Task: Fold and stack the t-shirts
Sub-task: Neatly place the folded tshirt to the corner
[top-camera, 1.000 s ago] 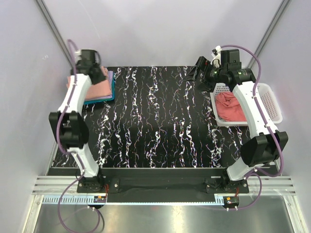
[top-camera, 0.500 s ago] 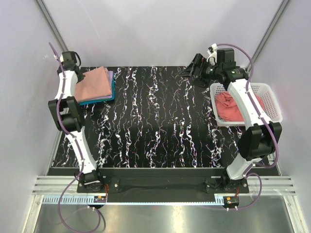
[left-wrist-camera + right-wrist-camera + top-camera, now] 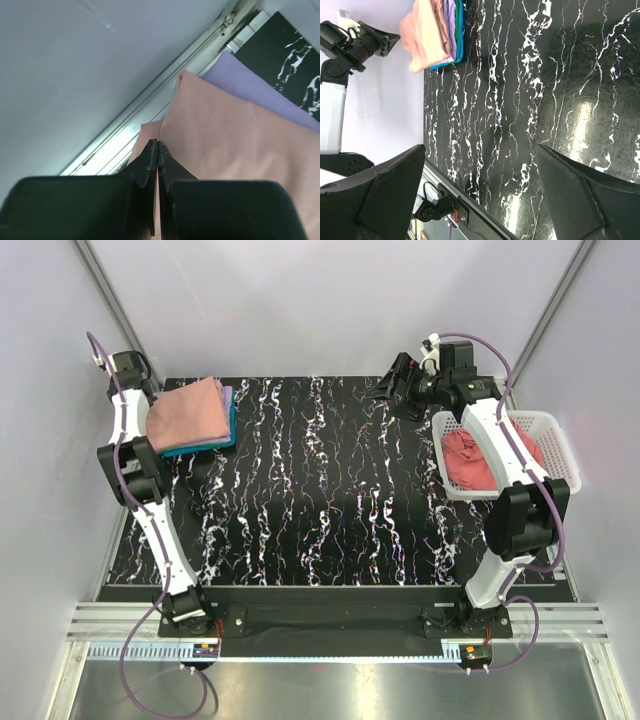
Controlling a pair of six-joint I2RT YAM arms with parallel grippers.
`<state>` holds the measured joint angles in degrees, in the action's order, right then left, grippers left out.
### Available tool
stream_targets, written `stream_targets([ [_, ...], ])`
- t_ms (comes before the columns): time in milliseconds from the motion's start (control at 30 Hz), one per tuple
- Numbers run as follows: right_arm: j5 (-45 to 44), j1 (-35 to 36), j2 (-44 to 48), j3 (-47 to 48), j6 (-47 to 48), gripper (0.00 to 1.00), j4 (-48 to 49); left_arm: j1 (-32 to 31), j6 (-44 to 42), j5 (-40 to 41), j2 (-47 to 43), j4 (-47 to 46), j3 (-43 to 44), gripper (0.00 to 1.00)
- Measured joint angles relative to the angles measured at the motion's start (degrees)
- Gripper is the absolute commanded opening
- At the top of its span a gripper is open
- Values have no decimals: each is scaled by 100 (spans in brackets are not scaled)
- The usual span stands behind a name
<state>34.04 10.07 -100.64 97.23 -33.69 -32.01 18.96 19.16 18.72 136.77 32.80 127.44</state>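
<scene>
- Looking down from above, we are seeing pale grey walls (image 3: 320,310) closing in a black table (image 3: 320,500) veined with white. A metal rail (image 3: 330,624) is running along the table's near edge.
- The left gripper (image 3: 113,362) is hanging at the far left corner, just off the table's edge. Its jaws are pressing flat together, and we are finding no cloth between them.
- Just to its right, the folded t-shirts (image 3: 190,415) are lying stacked on the table's far left corner.
- Right of centre, the right gripper (image 3: 390,388) is hovering over the far edge and pointing left. Its jaws are standing wide apart around nothing.
- At the right edge, a white basket (image 3: 562,445) is holding a crumpled rose-pink t-shirt (image 3: 468,462).
- The left wrist view is giving us what the overhead view cannot. It shows the black fingers meeting tip to tip just over the stack's edge, above the salmon-pink layer (image 3: 225,145), with the lavender layer (image 3: 255,87) peeking out beyond it.
- The right wrist view is showing the stack edge-on, adding the teal layer (image 3: 459,30) at the bottom, with the left arm (image 3: 350,47) beside it.
</scene>
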Motion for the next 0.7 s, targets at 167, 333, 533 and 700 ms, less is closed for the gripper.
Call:
stream_targets([
  [167, -2, 0, -63, 4, 0, 100, 7, -4, -85, 2, 479, -109, 247, 6],
  [333, -7, 0, -63, 4, -22, 100, 44, 0, -144, 79, 627, -101, 275, 19],
  [533, -7, 0, -63, -9, -181, 100, 258, -9, -162, 138, 422, -33, 330, 31],
  [700, -7, 0, -63, -157, -319, 100, 450, -114, -151, 116, -553, 2, -219, 32],
])
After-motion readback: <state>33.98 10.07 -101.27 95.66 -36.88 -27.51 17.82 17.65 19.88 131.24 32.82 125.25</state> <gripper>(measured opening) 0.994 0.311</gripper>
